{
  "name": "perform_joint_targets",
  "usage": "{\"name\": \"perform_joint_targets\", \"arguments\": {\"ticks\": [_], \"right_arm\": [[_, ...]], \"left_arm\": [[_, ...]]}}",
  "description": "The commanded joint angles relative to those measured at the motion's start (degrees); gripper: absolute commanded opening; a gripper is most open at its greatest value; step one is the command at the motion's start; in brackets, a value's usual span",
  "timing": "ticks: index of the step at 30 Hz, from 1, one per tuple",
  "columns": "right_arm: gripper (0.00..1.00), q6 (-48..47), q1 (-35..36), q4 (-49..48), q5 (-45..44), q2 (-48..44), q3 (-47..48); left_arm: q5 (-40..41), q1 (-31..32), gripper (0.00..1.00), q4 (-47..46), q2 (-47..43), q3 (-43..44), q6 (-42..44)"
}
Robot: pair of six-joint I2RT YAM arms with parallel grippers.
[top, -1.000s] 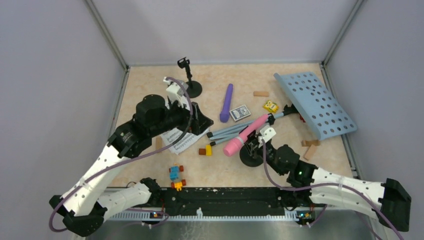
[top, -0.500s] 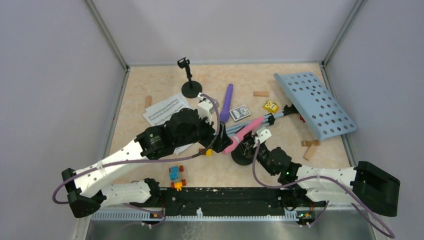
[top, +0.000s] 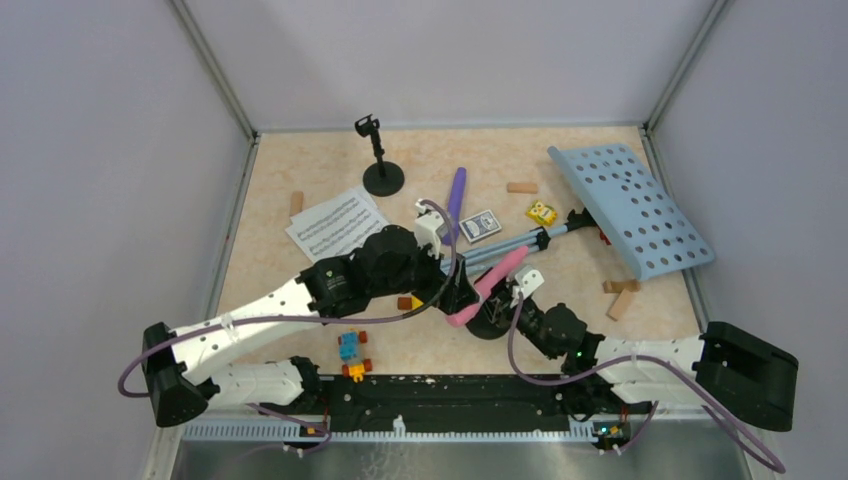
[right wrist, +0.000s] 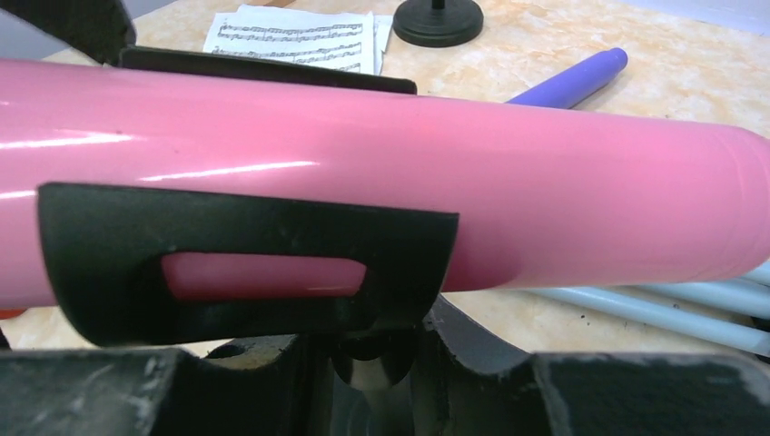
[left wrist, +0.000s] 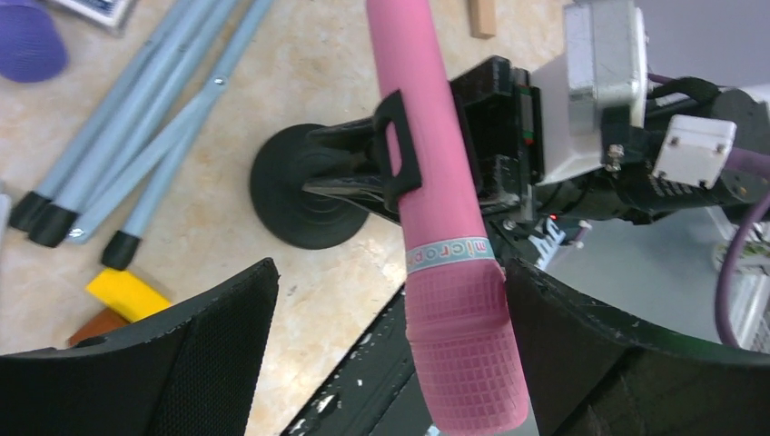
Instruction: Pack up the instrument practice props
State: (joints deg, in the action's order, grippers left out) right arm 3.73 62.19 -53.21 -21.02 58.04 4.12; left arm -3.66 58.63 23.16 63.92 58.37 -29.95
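Observation:
The pink microphone (top: 490,278) sits clipped in a black round-based mic holder (top: 487,322). My left gripper (top: 462,295) is open, one finger on each side of the mic's grid head (left wrist: 463,354), its midpoint (left wrist: 390,272) beside it. My right gripper (top: 505,300) is shut on the holder's stem (right wrist: 386,359), under the clip (right wrist: 245,272). The purple microphone (top: 455,200), second holder (top: 380,165) and sheet music (top: 335,222) lie further back. The pale blue music desk (top: 630,210) lies at the right, its tripod legs (top: 500,250) stretching towards the middle.
A small card box (top: 481,225) lies beside the purple mic. A yellow brick (top: 543,213), wooden blocks (top: 521,187) (top: 620,287) (top: 296,202) and a blue-orange toy (top: 352,355) are scattered about. Walls close three sides. A black rail (top: 450,395) runs along the near edge.
My left arm swung right from the sheet music to the pink mic, uncovering the pages. My right gripper and the holder shifted slightly left.

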Motion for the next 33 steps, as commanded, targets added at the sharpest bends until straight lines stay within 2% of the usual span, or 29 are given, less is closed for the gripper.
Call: {"name": "perform_joint_targets", "arguments": {"ticks": [1,6,11,27,30,33], "right_arm": [[0.00,1.1,0.6,-11.5,-1.1,-0.3,-0.1],[0.00,1.2,0.6,-9.0,-0.2,-1.1,0.8],[0.00,1.2,0.6,-7.5,2.1,-1.7,1.1],[0.00,-1.5,0.6,-2.2,5.1,-4.5,1.3],[0.00,-1.7,0.6,-1.7,4.6,-5.0,1.0],[0.00,-1.7,0.6,-1.4,4.1,-6.0,0.6]], "left_arm": [[-8.3,1.5,0.97,-5.7,0.7,-2.1,-1.6],[-10.2,2.4,0.96,-4.5,2.1,-0.5,-0.2],[-9.1,2.5,0.90,-3.8,4.2,0.5,1.3],[-5.8,2.4,0.85,-2.1,10.0,6.3,6.0],[-4.8,2.4,0.77,-1.2,10.5,7.4,6.9],[-4.7,2.4,0.60,-1.2,10.3,7.3,7.3]]}}
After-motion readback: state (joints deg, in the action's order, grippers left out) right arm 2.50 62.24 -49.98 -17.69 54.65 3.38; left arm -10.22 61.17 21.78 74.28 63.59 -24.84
